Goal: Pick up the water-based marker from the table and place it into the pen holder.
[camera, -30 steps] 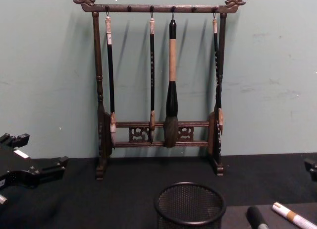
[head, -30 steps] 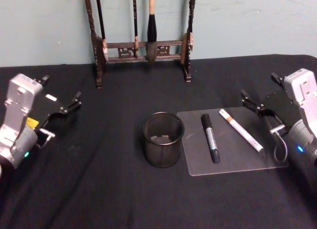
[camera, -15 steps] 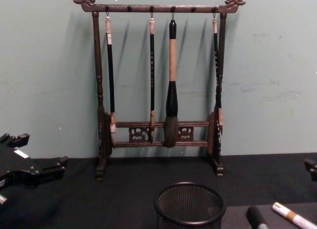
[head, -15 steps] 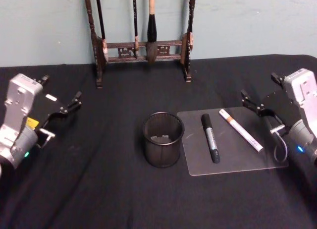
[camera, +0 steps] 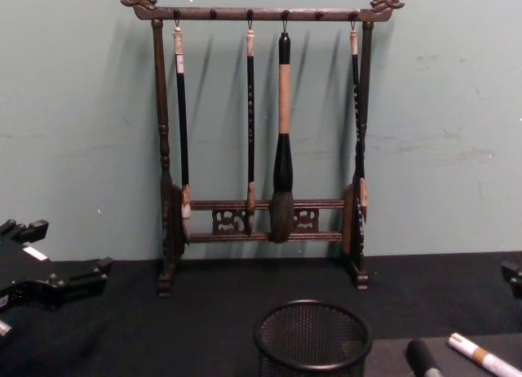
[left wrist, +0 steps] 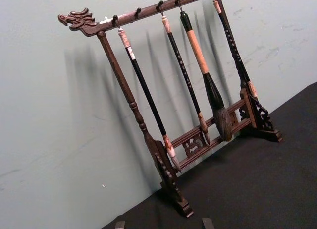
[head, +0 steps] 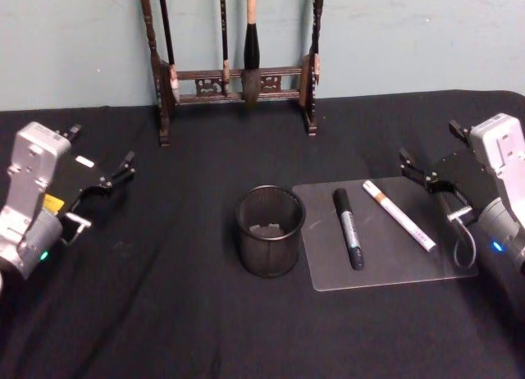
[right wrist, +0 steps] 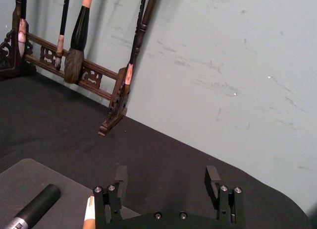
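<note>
A black marker [head: 348, 229] and a white marker [head: 399, 216] with an orange band lie side by side on a clear mat [head: 394, 262]; I cannot tell which is the water-based marker. The black mesh pen holder [head: 268, 248] stands just left of the mat on the black table [head: 164, 313]. My right gripper [head: 428, 141] hovers open beyond the mat's far right corner, and its wrist view shows both markers [right wrist: 34, 209] [right wrist: 89, 211] below it. My left gripper [head: 102, 145] is open at the far left, apart from everything.
A tall carved wooden brush rack [head: 238, 75] with several hanging brushes stands at the table's back against the green wall, directly behind the pen holder [camera: 310, 344]. Bare cloth stretches in front of and to the left of the holder.
</note>
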Action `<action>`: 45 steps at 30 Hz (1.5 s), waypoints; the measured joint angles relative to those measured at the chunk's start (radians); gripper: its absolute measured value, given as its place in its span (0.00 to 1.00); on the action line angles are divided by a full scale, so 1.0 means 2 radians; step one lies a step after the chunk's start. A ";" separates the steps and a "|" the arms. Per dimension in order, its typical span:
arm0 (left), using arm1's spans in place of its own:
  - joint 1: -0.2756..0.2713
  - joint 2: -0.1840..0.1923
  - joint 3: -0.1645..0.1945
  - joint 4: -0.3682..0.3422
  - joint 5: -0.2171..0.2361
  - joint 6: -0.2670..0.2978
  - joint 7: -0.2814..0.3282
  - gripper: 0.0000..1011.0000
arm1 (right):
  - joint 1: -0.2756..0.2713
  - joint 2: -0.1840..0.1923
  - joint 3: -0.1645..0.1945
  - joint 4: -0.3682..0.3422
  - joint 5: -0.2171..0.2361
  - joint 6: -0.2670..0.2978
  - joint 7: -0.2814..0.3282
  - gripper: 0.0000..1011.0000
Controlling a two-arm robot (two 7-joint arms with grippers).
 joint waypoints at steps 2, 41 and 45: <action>0.000 0.000 0.000 0.000 0.000 0.000 0.000 0.99 | 0.000 0.000 0.000 0.000 0.000 0.000 0.000 0.99; 0.000 0.000 0.000 0.000 0.000 0.000 0.000 0.99 | 0.000 0.000 0.000 0.000 0.000 0.000 0.000 0.99; 0.000 0.000 0.000 0.000 0.000 0.000 0.000 0.99 | 0.000 0.000 0.001 0.000 0.000 0.000 0.002 0.99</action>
